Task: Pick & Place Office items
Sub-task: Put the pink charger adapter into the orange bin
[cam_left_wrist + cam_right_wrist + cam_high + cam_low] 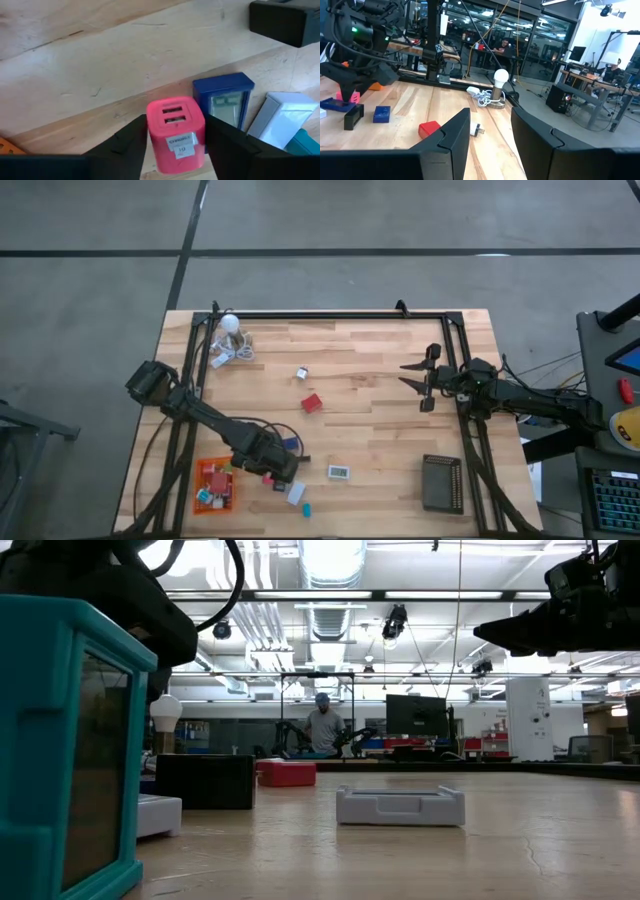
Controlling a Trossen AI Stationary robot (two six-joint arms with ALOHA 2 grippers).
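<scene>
Pink and blocky, a glossy plastic charger (176,131) sat between the left gripper's (176,150) dark fingers (129,146), which pressed both its sides, at the table's (380,410) near left, just right of the orange tray (203,470). Beside it lay a navy block (225,102) and a white one (281,117). That tray already held several pieces; a red block (312,403) and others (mostly boxy) waited on bare wood. Right gripper (418,378) hovered far right, fingers apart, empty.

Left gripper (272,476) low beside orange tray (215,486); right arm (500,392) waits.
</scene>
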